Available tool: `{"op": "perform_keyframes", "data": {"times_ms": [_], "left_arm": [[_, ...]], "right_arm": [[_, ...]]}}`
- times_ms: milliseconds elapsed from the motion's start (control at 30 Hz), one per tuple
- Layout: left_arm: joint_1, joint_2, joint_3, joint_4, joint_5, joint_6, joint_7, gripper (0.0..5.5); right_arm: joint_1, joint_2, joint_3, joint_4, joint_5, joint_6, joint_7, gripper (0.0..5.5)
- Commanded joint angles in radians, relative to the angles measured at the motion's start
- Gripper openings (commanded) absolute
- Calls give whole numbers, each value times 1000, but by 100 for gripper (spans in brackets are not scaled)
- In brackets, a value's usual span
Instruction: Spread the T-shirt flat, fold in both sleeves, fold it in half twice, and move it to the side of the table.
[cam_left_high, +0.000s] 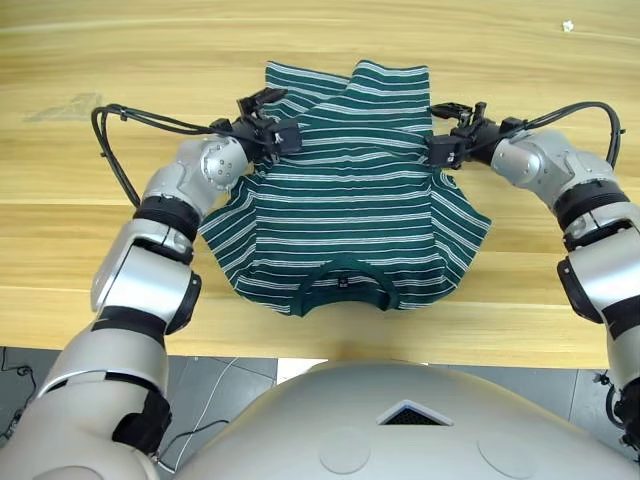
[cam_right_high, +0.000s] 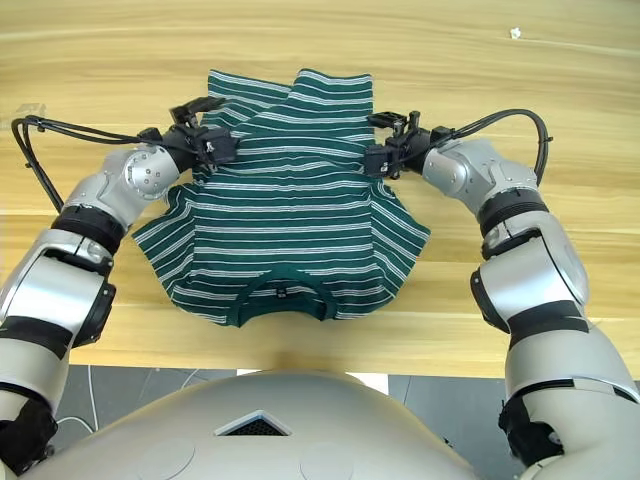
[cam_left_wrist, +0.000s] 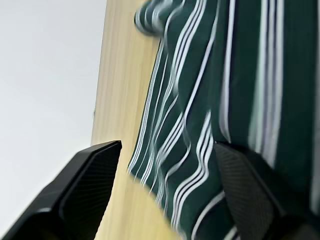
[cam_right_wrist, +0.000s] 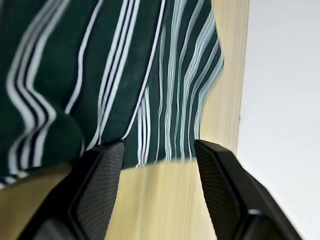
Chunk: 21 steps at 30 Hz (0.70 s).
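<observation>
Nearest in the left eye view, the collar (cam_left_high: 340, 287) of the T-shirt (cam_left_high: 345, 200) is seen by the near edge of the tabletop (cam_left_high: 120, 50), and bare wood is left all around. Soft, light cloth like this is best taken by its side hems. The left tool (cam_left_high: 268, 122) and right tool (cam_left_high: 452, 132) are placed there.

In the left wrist view, fingers (cam_left_wrist: 92, 180) are partly open and nothing is pinched.

In the right wrist view, the hem is seen between open fingers (cam_right_wrist: 97, 190).
</observation>
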Motion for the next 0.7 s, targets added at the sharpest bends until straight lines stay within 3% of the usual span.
{"op": "perform_keyframes", "data": {"times_ms": [33,133,300,600,700], "left_arm": [[188,122,40,-324,-30,22,-113,346],[255,179,110,-491,-43,92,-140,346],[213,168,170,-510,-32,167,-125,346],[36,39,176,-328,-12,167,1,346],[86,57,262,-407,-60,180,71,346]], "right_arm": [[100,-86,-24,-120,30,-40,74,260],[126,-124,-60,-173,55,-23,95,260],[76,-138,-108,-201,61,15,85,260],[-13,-20,-97,-188,33,29,68,260],[13,20,-95,-189,43,17,61,260]]}}
